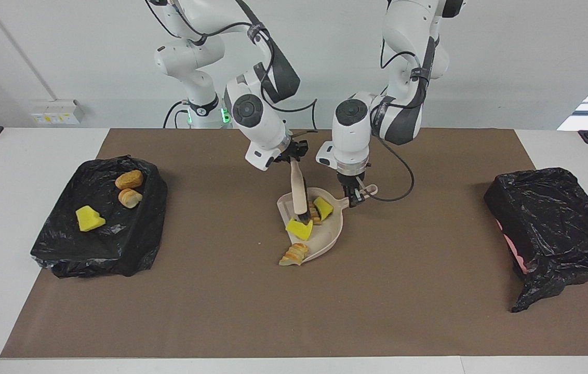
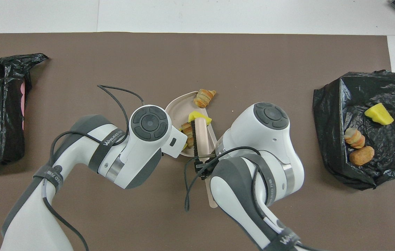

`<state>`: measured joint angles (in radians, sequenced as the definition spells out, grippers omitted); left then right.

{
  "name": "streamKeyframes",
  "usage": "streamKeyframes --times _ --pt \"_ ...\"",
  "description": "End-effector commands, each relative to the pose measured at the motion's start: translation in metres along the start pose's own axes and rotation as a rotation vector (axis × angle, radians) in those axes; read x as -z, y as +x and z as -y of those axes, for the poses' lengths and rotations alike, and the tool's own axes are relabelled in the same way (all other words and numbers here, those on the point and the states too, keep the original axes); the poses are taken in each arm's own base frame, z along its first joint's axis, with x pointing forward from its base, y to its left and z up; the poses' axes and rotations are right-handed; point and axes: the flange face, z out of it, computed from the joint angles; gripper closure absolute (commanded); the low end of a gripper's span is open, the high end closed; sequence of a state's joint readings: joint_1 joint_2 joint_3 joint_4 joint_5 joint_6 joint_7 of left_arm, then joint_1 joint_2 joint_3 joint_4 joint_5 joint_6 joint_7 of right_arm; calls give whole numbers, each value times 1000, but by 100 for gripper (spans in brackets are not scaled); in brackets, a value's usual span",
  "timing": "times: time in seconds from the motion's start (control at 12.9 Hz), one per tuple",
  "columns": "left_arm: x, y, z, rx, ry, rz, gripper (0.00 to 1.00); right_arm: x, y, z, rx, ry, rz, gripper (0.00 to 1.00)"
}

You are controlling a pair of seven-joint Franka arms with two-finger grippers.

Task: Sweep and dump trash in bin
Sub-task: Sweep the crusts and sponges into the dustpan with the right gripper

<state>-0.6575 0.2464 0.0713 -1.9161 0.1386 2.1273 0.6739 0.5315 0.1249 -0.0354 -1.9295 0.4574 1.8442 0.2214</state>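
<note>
A desk (image 1: 24, 150) covered by a brown mat (image 1: 294, 317) carries everything, with both robot arms reaching in from the robots' end.

Nearest the robots, at the centre, the right claw (image 1: 294, 157) is closed on the handle of a beige brush (image 1: 299, 191). The brush slants down from the claw, its black bristles raised above a beige dustpan (image 1: 325, 235).

Just beside it, toward the left arm's end, the left claw (image 1: 355, 198) is closed on the dustpan's short handle, holding the pan against the mat. Seen with the robots at twelve o'clock, the handle points to about two o'clock and the pan's open mouth faces about eight o'clock.

The trash is split between two places. Inside the pan lie two yellow sponge pieces (image 1: 299, 229) and a tan bread-like lump (image 1: 316, 213), all near the raised bristles. A fourth scrap (image 1: 294, 255), tan and layered, rests on the mat at the pan's lip, half out of it, farther from the robots than the rest.

At nine o'clock from the pan, well apart at the right arm's end, a bin lined with black plastic (image 1: 133, 249) holds three more scraps: two bread-like lumps (image 1: 129, 179) and one yellow sponge wedge (image 1: 89, 218).

At three o'clock, at the left arm's end, sits a second black-lined bin (image 1: 553, 223), with pink showing under the plastic.
</note>
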Motion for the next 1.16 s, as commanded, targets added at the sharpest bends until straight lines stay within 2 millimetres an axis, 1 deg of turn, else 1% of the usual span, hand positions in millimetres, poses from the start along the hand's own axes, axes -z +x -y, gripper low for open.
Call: streamKeyframes --times 0.0,0.08,0.16,0.23,0.31,0.47,0.62,0.7,0.78,0.85,1.01,1.09 --pt "1 -9 -5 37 13 -5 100 41 -2 -21 98 -159 -63 100" --pt "1 -8 -5 50 13 -7 100 48 6 -37 181 -228 -75 100" --pt "1 -9 -5 56 12 -6 100 54 21 -64 274 -272 -67 100" --pt "1 -9 -5 56 11 -5 100 62 33 -77 339 -325 -68 100" --pt "1 -9 -5 58 10 -4 100 63 52 -81 374 -413 -64 100" --pt "-1 -10 -5 60 6 -1 100 50 88 -92 401 -525 -41 100" --pt "0 -10 -5 61 6 -3 100 36 121 -94 423 -574 -27 100" --pt "0 -11 -5 62 6 -3 100 26 130 -93 430 -579 -30 100" --pt "0 -10 -5 62 8 -5 100 17 134 -88 443 -576 -45 100" --pt "0 -10 -5 73 8 -5 100 7 132 -72 462 -561 -55 100" --pt "0 -10 -5 78 6 -4 100 -10 117 -50 470 -559 -2 100" --pt "0 -9 -6 76 6 -4 100 -18 106 -37 455 -492 30 100"
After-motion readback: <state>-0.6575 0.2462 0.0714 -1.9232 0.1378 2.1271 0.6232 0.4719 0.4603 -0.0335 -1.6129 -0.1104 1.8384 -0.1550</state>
